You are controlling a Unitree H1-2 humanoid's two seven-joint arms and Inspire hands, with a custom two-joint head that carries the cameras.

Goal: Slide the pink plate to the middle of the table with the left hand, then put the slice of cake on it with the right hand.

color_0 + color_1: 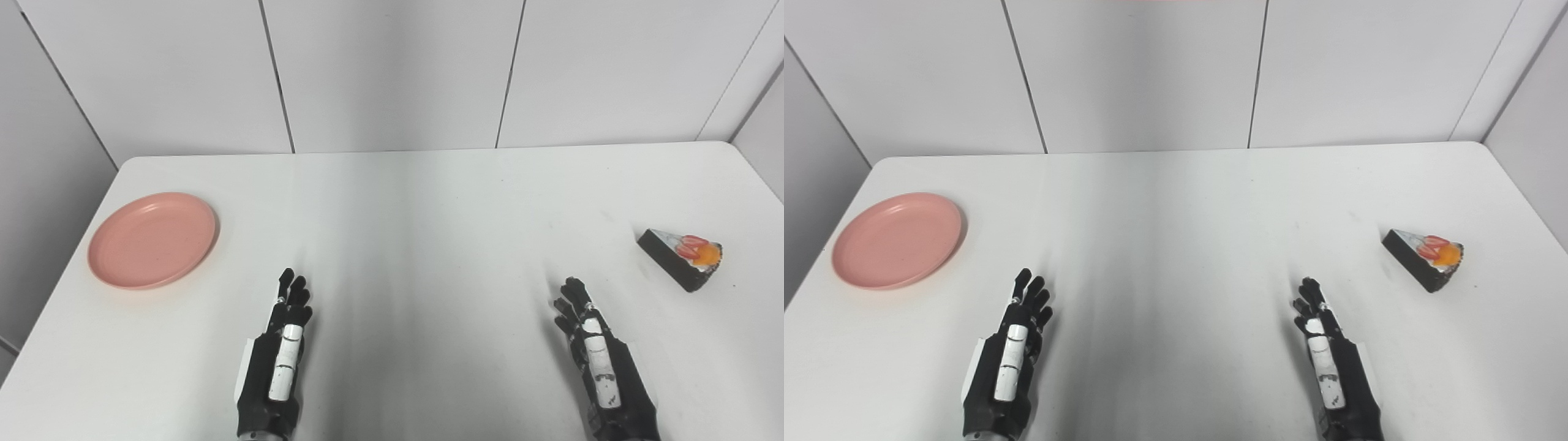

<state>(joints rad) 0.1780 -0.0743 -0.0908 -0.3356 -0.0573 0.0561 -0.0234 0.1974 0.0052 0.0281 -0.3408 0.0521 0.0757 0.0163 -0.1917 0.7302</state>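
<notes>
Pink plate (152, 239) sits far left near the surface (404, 208) edge, cake slice (681, 257) far right; left hand (278, 361) and right hand (597, 361) empty, fingers extended. A careless push could tip the plate off.

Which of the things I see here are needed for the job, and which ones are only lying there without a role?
Needed for the job:
pink plate, at the table's left edge
slice of cake, at the far right
left hand, open, holding nothing
right hand, open, holding nothing

Only lying there:
nothing loose; just the white table and the wall panels behind it
</notes>
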